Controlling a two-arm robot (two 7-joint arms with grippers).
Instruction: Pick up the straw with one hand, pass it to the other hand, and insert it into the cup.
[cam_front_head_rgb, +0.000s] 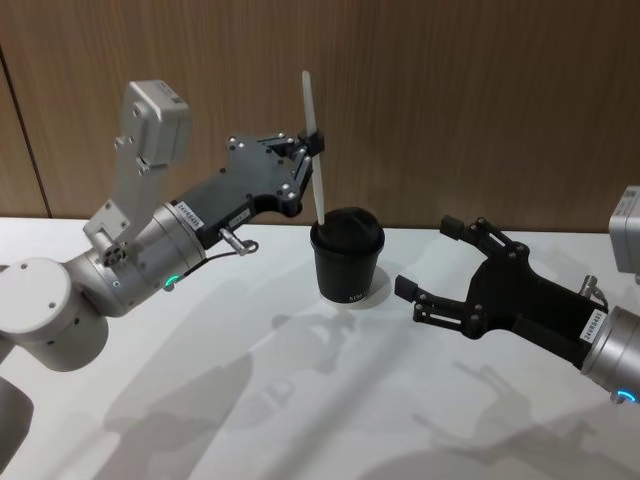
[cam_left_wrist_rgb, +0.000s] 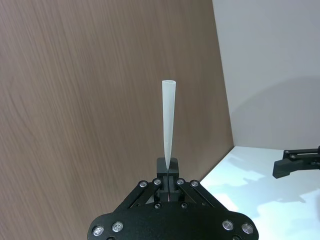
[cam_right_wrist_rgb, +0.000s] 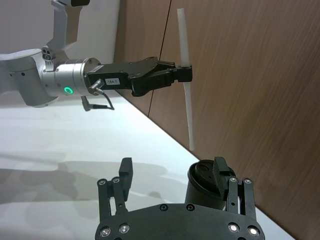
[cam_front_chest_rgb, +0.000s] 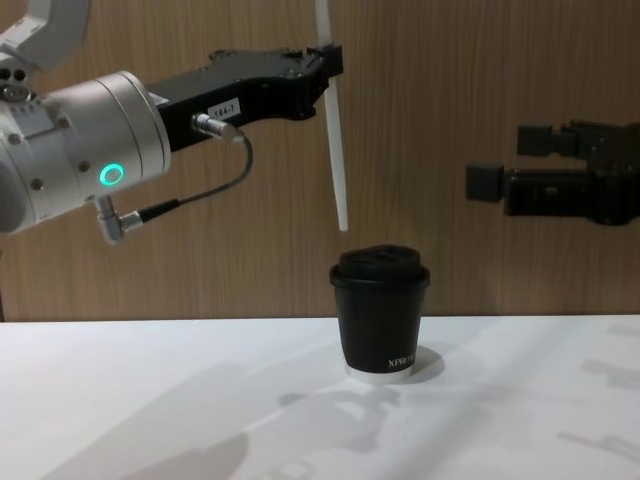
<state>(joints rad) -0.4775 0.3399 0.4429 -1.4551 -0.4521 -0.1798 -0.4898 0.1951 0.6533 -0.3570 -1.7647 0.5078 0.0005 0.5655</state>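
The white straw (cam_front_head_rgb: 314, 150) stands nearly upright in the air, and my left gripper (cam_front_head_rgb: 315, 140) is shut on its middle. In the chest view the straw's (cam_front_chest_rgb: 334, 150) lower end hangs a short way above the black lidded cup (cam_front_chest_rgb: 380, 310), slightly left of the lid's centre. The cup (cam_front_head_rgb: 347, 255) stands upright on the white table (cam_front_head_rgb: 150, 380) near the wooden wall. My right gripper (cam_front_head_rgb: 428, 257) is open and holds nothing, hovering to the right of the cup. In the right wrist view, the straw (cam_right_wrist_rgb: 186, 80) hangs over the cup (cam_right_wrist_rgb: 205, 177).
A brown wooden wall (cam_front_head_rgb: 480, 100) rises right behind the cup. The white table runs wide to the left and front of the cup, with only shadows on it.
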